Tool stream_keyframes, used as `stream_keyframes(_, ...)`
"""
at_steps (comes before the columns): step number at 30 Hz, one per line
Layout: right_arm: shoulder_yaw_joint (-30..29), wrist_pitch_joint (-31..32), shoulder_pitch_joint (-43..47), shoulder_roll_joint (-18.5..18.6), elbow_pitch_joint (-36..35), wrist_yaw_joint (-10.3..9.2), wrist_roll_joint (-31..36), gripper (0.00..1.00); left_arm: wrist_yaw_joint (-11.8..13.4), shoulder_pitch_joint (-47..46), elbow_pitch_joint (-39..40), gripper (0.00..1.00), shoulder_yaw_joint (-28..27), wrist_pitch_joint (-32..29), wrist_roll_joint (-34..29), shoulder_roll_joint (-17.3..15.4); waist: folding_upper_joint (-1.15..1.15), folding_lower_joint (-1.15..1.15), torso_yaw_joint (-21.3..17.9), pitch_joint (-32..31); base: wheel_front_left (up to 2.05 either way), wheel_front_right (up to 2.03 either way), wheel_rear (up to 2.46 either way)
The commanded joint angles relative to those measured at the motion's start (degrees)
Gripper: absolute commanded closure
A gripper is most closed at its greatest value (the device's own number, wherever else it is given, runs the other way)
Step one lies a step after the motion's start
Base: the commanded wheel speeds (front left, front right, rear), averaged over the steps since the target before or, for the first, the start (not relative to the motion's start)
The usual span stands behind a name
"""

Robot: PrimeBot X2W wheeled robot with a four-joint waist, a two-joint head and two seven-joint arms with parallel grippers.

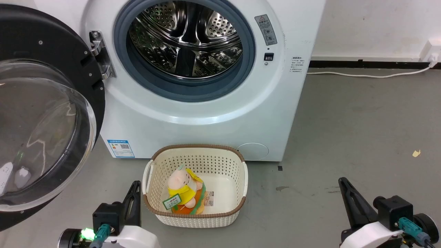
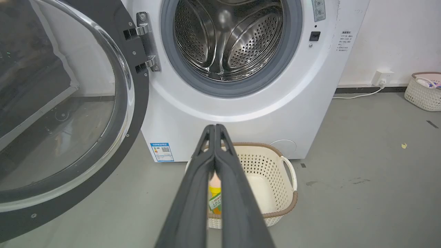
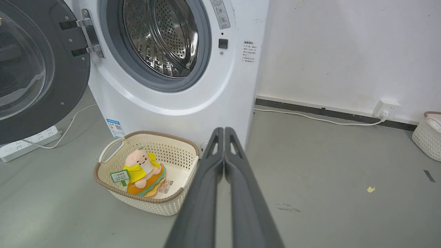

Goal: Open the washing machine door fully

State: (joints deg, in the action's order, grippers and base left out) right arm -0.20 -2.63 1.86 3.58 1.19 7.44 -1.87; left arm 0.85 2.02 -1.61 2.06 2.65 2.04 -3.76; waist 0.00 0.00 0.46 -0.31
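Glossy black plastic rings the washing machine door (image 1: pixel 44 131), which stands swung open at the far left of the head view, its clear glass bowl bulging toward the camera. It hangs from a metal hinge (image 1: pixel 101 55) on the left edge of the washing machine (image 1: pixel 206 113). It looks open well past halfway, though the wide lens makes the exact angle hard to judge.

Below and to the right of the door's lower rim, the left gripper (image 1: pixel 137 186) hovers over the grey floor, apart from the door and touching nothing. In the left wrist view its two dark fingers (image 2: pixel 193 193) are pressed together along their length, empty, and the door lies up and to the left of their tips.

Next comes the grey rubber ring and the bare steel drum (image 1: pixel 187 38). On the floor in front of the machine sits a cream perforated basket (image 1: pixel 198 147) holding a plush toy (image 1: pixel 184 187) in yellow.

Further right, well away from the door, the right gripper (image 1: pixel 341 181) hangs above bare floor. In its own wrist view the fingers (image 3: pixel 241 193) are likewise closed on each other, holding nothing. A white cable runs along the skirting to a wall socket (image 3: pixel 386 108), and a second basket (image 3: pixel 427 137) stands at the far right.
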Motion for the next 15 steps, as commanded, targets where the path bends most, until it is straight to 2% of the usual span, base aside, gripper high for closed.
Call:
stream_keyframes(1, 0.1, 0.3, -0.7, -0.3, -0.4, 0.04, 0.4, 1.0, -0.2, -1.1, 0.5, 1.0, -0.4, -0.3, -0.7, 0.4, 0.0, 0.0, 0.0, 0.0, 0.0, 0.0, 0.0)
stream_keyframes(15, 0.2, 1.9, -1.5, -0.6, -1.0, 0.04, 1.4, 1.0, -0.7, -1.7, 1.3, 1.0, -1.6, -2.0, -1.6, 0.7, 0.0, 0.0, -0.3, 0.2, 0.0, 0.0, 0.0)
